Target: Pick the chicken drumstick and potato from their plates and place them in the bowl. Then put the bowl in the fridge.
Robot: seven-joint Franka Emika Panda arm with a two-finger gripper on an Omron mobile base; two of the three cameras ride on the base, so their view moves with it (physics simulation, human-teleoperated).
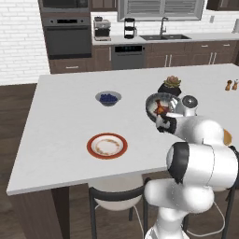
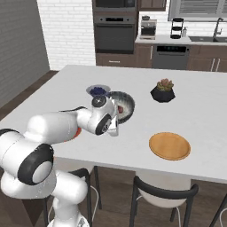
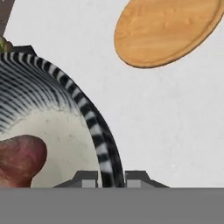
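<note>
My gripper is shut on the rim of the dark speckled bowl, one fingertip on each side of the striped edge. The bowl hangs tilted above the counter, its pale inside turned to the left base view. Its inside shows in the right base view too. The reddish-brown potato lies inside it. An orange-brown piece, seemingly the chicken drumstick, lies beside the potato. The red-rimmed plate and the wooden plate both lie bare on the counter. The fridge is out of view.
A small grey bowl of blueberries and a black plant pot stand further back on the white island counter. Two shakers sit at the far right. Black stools stand at the near edge.
</note>
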